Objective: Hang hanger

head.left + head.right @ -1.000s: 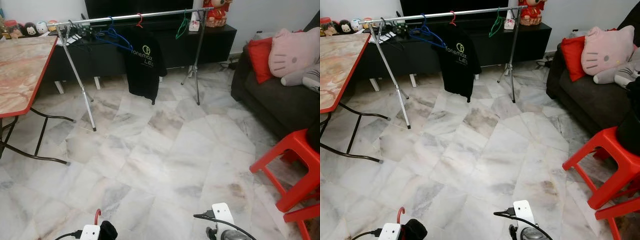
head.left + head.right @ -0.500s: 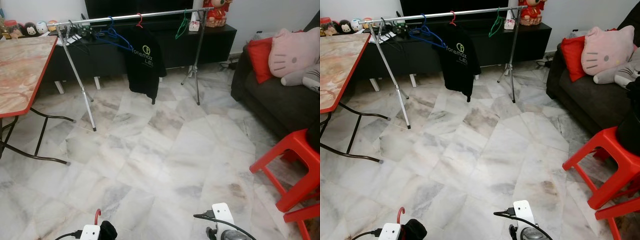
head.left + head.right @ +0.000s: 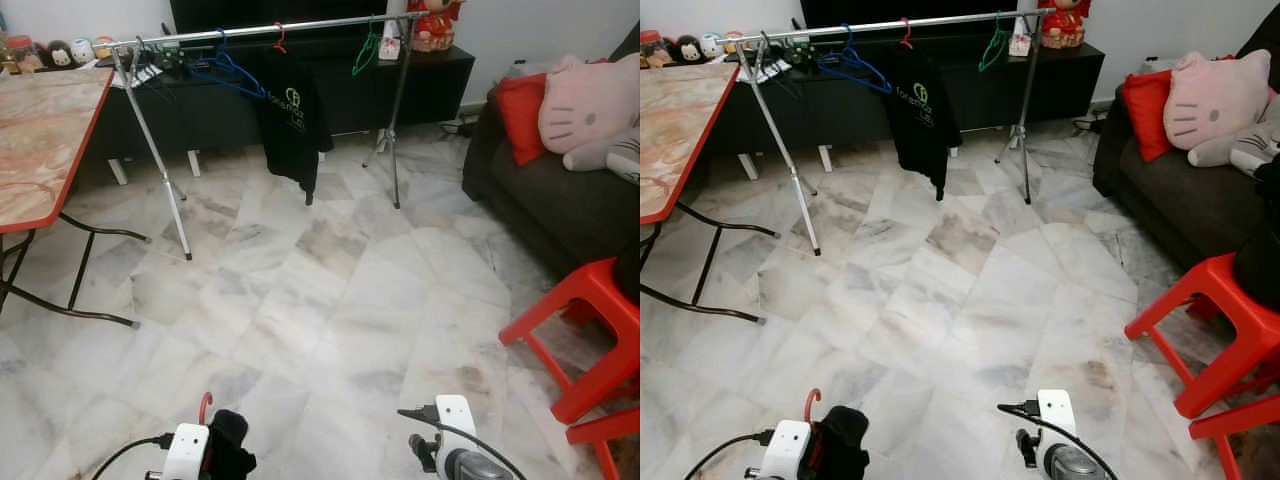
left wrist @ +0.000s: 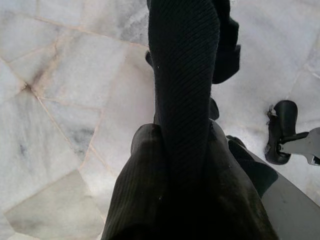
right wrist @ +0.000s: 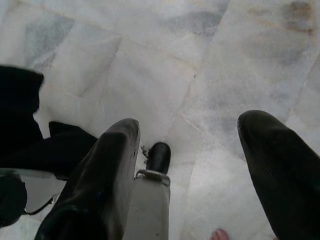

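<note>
Nearest, at the bottom edge of the head views, the left claw (image 4: 185, 150) is pinched on a dark garment (image 3: 845, 440) that drapes over its fingers; a red hook (image 3: 204, 405) pokes up just beside it, so the hanger seems to be carried there, low and close to the robot's body. The right claw (image 5: 187, 165) hangs over the marble floor (image 3: 330, 310) with its 2 fingers spread and nothing between them.

My guess is the load is light, the cloth soft and apt to slip, the hanger itself stiff; the hook is the part to guide over the bar, while the grip stays below it.

To the left stands a red-edged bench (image 3: 45, 140); to the right, a red stool (image 3: 580, 330) and a dark sofa (image 3: 560, 200). Far across the open floor is the clothes rail (image 3: 260, 28), already bearing a black T-shirt (image 3: 292, 125), a blue hanger (image 3: 225, 70) and a green one (image 3: 366, 55). Free bar shows between them.
</note>
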### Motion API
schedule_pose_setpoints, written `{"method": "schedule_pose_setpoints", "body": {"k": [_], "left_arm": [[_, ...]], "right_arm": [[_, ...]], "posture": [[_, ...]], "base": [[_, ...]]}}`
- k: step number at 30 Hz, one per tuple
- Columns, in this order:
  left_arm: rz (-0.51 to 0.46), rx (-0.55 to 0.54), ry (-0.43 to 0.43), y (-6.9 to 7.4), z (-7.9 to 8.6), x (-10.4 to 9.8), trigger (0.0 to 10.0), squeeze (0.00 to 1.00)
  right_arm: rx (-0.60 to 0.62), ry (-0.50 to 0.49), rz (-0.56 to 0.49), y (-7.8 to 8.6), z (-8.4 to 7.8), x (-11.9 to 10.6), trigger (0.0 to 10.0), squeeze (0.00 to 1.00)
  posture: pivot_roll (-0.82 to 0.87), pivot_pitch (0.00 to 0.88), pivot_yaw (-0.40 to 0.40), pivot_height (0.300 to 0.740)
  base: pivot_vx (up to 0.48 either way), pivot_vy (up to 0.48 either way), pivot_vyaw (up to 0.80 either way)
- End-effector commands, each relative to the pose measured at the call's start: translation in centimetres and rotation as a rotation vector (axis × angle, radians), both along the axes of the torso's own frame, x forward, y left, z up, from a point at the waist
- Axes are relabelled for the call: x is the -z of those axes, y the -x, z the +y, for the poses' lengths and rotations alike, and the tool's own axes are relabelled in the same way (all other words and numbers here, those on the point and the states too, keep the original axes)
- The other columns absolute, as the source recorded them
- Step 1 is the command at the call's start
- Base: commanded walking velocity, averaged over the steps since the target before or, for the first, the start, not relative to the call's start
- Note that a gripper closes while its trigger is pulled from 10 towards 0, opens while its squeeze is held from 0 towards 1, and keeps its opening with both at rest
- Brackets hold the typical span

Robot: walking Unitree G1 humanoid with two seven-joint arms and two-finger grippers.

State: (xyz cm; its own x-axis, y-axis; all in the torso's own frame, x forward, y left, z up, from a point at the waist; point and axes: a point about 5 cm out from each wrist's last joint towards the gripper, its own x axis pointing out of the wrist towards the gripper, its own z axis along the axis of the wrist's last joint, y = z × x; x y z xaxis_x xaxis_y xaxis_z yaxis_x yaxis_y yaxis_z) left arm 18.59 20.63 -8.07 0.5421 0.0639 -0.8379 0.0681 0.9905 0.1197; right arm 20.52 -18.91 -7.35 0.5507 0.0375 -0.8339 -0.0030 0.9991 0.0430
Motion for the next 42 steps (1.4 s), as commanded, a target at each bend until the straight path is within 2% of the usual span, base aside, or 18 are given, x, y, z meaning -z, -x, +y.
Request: {"method": "schedule_pose_setpoints", "body": {"k": [1,7,11,15,20,28,32,33,34,35,36,37,38,40,41,42], "left_arm": [[-0.034,-0.001,-0.017,-0.2,0.2,-0.2,10.0,0.0],[-0.086,0.019,-0.001,-0.6,0.1,-0.5,10.0,0.0],[-0.116,0.156,-0.011,-1.2,-0.3,-0.9,10.0,0.0],[-0.139,0.2,-0.024,-1.5,-0.4,-1.1,10.0,0.0],[-0.199,0.157,-0.054,-2.0,-0.1,-1.5,10.0,0.0],[-0.265,0.078,-0.057,-2.3,0.2,-1.9,10.0,0.0],[-0.327,0.015,-0.055,-2.4,0.4,-2.2,10.0,0.0],[-0.515,0.132,-0.214,-4.5,0.2,-4.3,10.0,0.0],[-0.515,0.132,-0.214,-4.5,0.2,-4.3,10.0,0.0],[-0.647,0.113,-0.18,-8.1,-0.5,-7.1,10.0,0.0],[-0.75,0.096,-0.142,-10.6,-1.0,-9.6,10.0,0.0],[-0.75,0.096,-0.142,-10.6,-1.0,-9.6,10.0,0.0],[-0.798,0.08,-0.104,-12.2,-1.2,-11.2,10.0,0.0],[-0.798,0.08,-0.104,-12.2,-1.2,-11.2,10.0,0.0],[-0.801,0.072,-0.048,-13.0,-1.4,-11.9,10.0,0.0],[-0.803,0.115,-0.035,-13.4,-1.6,-12.3,10.0,0.0]], "right_arm": [[0.017,0.001,-0.011,0.0,-0.2,0.0,10.0,0.0],[0.071,0.0,-0.045,-0.1,-0.3,-0.1,10.0,0.0],[0.038,0.018,-0.105,-0.6,-0.2,-0.5,10.0,0.0],[0.048,0.047,-0.15,-1.0,-0.3,-0.8,10.0,0.0],[0.07,0.053,-0.214,-1.5,-0.4,-1.3,10.0,0.0],[0.087,0.054,-0.238,-1.8,-0.4,-1.5,10.0,0.0],[0.094,0.056,-0.254,-1.8,-0.4,-1.5,10.0,0.0],[0.095,0.056,-0.255,-1.8,-0.4,-1.5,10.0,0.0],[0.095,0.056,-0.255,-1.8,-0.4,-1.5,10.0,0.0],[0.098,0.058,-0.26,-1.8,-0.5,-1.6,10.0,0.0],[0.1,0.062,-0.263,-1.8,-0.5,-1.6,10.0,0.0],[0.1,0.062,-0.263,-1.8,-0.5,-1.6,10.0,0.0],[0.102,0.065,-0.269,-1.8,-0.5,-1.6,10.0,0.0],[0.102,0.065,-0.269,-1.8,-0.5,-1.6,10.0,0.0],[0.1,0.076,-0.274,-1.8,-0.6,-1.7,10.0,0.0],[0.103,0.089,-0.282,-1.8,-0.7,-1.7,10.0,0.0]], "posture": [[-0.09,0.0,-0.04,0.74],[-0.1,0.0,-0.033,0.74],[-0.11,0.0,-0.023,0.74],[-0.12,0.0,-0.015,0.74],[-0.14,0.0,-0.004,0.74],[-0.13,0.0,-0.012,0.74],[-0.12,0.0,-0.017,0.74],[-0.12,0.0,-0.017,0.74],[-0.12,0.0,-0.017,0.74],[-0.12,0.0,-0.018,0.74],[-0.11,0.0,-0.02,0.74],[-0.11,0.0,-0.02,0.74],[-0.11,0.0,-0.021,0.74],[-0.11,0.0,-0.021,0.74],[-0.11,0.0,-0.022,0.74],[-0.11,0.0,-0.022,0.74]], "base": [[0.0,0.0,0.0],[0.0,0.0,0.0],[0.0,0.0,0.0],[0.0,0.0,0.0],[0.0,0.0,0.0],[0.0,0.0,0.0],[0.0,0.0,0.0],[0.0,0.0,0.0],[0.0,0.0,0.0],[0.0,0.0,0.0],[0.0,0.0,0.0],[0.0,0.0,0.0],[0.0,0.0,0.0],[0.0,0.0,0.0],[0.0,0.0,0.0],[0.0,0.0,0.0]]}}
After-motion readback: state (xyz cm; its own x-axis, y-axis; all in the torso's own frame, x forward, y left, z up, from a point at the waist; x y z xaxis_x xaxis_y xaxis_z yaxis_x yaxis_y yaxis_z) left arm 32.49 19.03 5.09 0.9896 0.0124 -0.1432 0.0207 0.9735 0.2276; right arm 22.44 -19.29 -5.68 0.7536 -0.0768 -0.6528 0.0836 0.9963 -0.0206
